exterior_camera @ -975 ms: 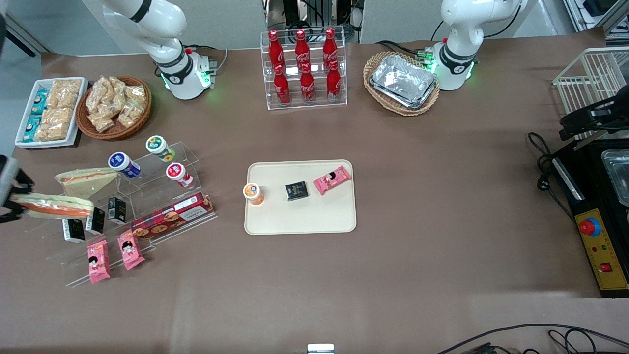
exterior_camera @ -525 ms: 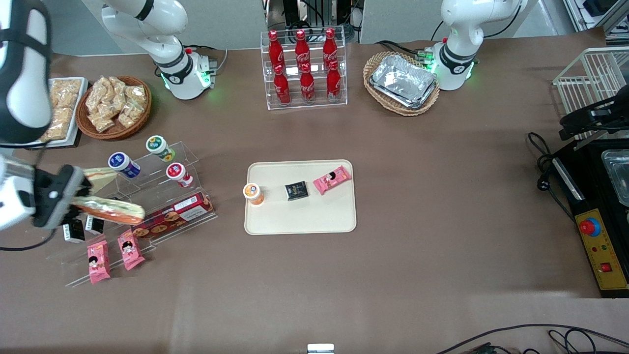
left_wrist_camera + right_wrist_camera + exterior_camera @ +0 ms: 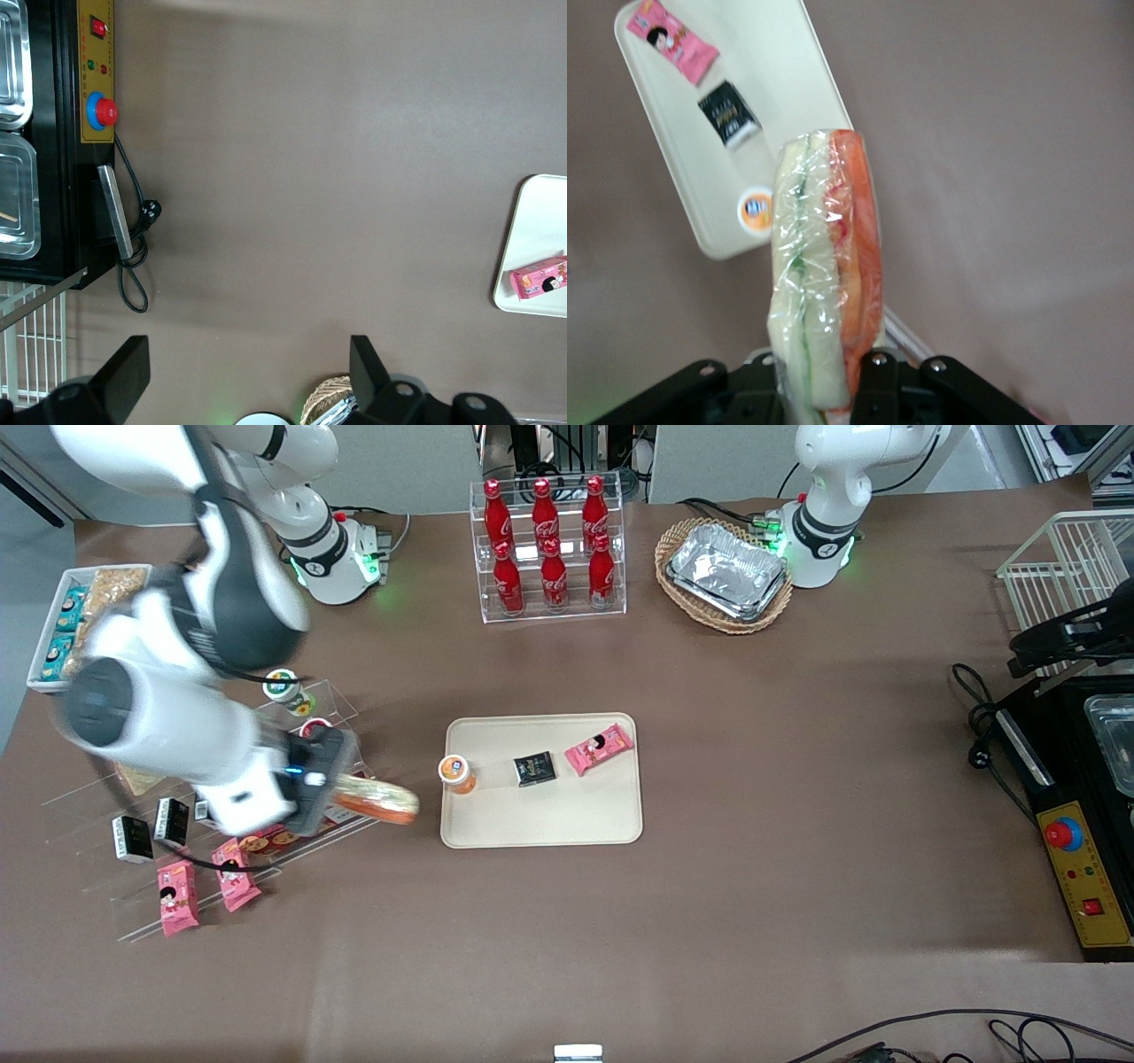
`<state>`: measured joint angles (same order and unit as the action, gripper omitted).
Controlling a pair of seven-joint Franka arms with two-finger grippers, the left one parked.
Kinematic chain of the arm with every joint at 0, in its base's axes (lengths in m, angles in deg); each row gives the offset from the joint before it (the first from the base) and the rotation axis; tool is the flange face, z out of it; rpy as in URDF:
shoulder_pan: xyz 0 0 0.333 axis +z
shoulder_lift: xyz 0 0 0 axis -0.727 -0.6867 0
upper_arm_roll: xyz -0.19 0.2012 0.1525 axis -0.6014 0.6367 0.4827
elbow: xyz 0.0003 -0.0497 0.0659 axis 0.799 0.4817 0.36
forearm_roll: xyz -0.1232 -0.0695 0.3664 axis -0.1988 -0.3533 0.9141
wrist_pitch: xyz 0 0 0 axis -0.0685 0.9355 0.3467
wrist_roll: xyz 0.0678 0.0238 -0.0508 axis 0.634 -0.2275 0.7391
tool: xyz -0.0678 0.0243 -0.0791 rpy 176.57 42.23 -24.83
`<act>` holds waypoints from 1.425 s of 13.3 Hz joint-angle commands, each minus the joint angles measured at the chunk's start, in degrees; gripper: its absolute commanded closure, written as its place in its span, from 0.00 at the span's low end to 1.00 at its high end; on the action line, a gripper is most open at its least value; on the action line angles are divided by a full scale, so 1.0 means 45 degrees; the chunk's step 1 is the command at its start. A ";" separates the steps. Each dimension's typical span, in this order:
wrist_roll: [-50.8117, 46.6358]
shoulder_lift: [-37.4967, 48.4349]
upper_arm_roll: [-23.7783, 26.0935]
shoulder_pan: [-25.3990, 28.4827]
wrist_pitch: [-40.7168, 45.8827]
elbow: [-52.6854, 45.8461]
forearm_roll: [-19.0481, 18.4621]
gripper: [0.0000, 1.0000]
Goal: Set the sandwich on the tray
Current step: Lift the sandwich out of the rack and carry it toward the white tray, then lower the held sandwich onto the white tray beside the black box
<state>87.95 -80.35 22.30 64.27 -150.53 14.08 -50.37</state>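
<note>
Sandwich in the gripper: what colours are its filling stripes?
Orange-red and green between pale bread; the sandwich, held in the gripper, shows best in the right wrist view.

We see six red cola bottles (image 3: 549, 545) in a clear tiered rack, and toward the parked arm's end a wicker basket (image 3: 724, 576) holding silver foil trays. A white dish of snack packs (image 3: 64, 627) sits at the working arm's end. On the clear stepped stand (image 3: 213, 841) lie two pink snack packs (image 3: 204, 881), small black cartons (image 3: 151, 831) and a red biscuit box (image 3: 266, 837). A black control box with a red button (image 3: 1076, 864) stands at the table's edge.
</note>
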 commanded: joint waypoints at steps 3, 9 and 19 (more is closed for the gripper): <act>-0.0046 -0.2113 -0.0188 0.2482 -0.3315 -0.0195 0.0509 1.00; 0.0071 -0.3581 -0.0208 0.4127 -0.4903 -0.0195 0.0237 1.00; 0.0637 -0.4323 -0.0227 0.4108 -0.4981 -0.0058 -0.1130 1.00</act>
<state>90.48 -97.89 21.18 82.77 -172.30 14.58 -54.14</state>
